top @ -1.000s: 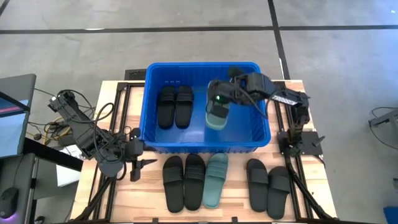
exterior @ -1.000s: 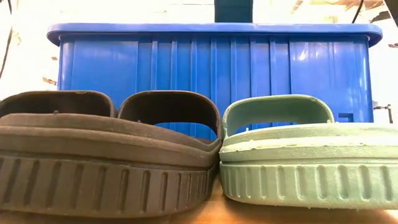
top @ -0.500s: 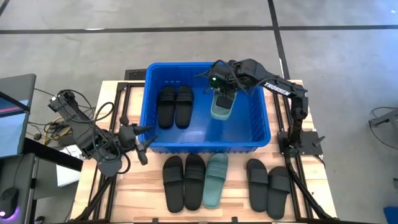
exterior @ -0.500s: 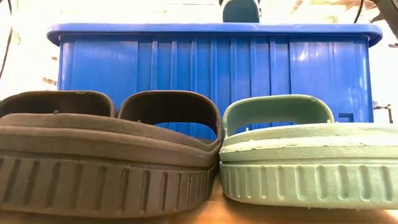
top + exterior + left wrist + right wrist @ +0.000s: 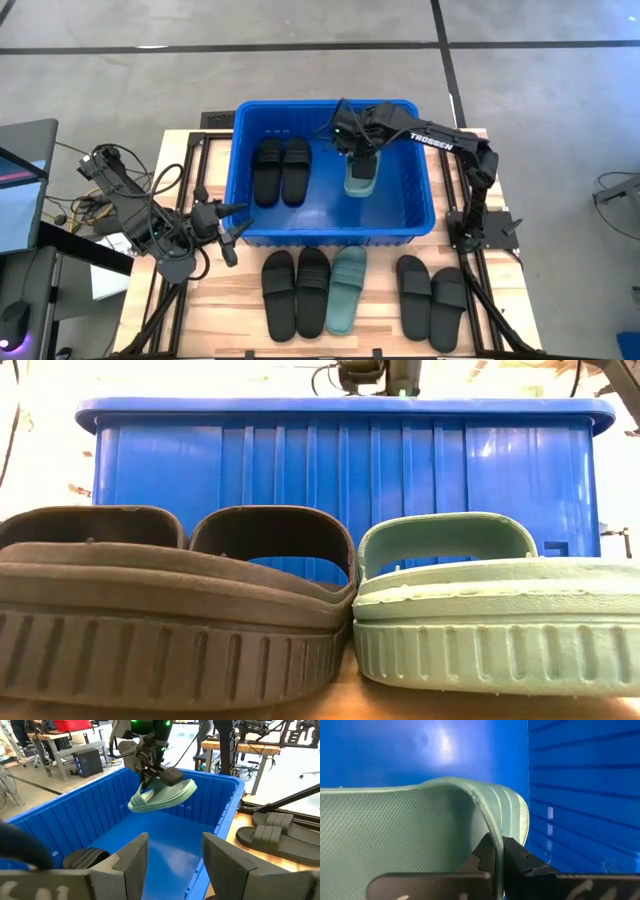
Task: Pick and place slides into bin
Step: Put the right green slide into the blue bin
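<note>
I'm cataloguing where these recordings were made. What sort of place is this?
Probably a robotics lab or workshop: a wooden table on bare concrete, metal workbenches and framed rigs behind, a computer tower on the floor.

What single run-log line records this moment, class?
right gripper: shut on teal slide, held above bin floor | left gripper: open, waiting outside bin | in bin: two black slides | on table: five slides
</note>
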Controlling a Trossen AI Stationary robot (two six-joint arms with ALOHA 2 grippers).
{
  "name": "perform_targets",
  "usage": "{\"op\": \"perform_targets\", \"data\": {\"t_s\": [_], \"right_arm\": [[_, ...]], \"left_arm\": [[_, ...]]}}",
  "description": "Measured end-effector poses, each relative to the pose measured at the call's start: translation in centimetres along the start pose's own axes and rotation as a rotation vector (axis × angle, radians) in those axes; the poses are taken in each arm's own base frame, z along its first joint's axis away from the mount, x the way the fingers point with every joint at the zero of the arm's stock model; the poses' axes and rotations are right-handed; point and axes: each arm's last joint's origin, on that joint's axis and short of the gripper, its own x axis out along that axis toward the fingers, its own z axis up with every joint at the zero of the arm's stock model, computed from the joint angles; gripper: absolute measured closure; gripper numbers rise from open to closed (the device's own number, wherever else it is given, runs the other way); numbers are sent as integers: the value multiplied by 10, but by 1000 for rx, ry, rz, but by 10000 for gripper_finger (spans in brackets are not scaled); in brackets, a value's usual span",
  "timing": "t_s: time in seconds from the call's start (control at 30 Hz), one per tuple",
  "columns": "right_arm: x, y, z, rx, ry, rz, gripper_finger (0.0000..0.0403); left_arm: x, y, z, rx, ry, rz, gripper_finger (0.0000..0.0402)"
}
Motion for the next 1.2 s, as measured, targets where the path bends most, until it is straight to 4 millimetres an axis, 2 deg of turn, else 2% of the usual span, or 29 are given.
{"op": "perform_targets", "data": {"t_s": [0.2, 0.37, 0.53, 0.93, 1.2], "right_arm": [[9, -8, -9, -24, -75, 12, 403], [13, -10, -25, -26, -181, 14, 403], [25, -10, -42, -42, -235, -2, 403], [80, -22, -71, 1, -189, 6, 403], [100, -32, -90, 12, -159, 24, 403]], "left_arm": [[0, 0, 0, -5, 0, 0, 230], [0, 0, 0, -5, -11, 13, 230], [0, 1, 1, -5, -33, 40, 230], [0, 3, 2, -64, -80, 91, 230], [0, 3, 3, -103, -92, 101, 230]]}}
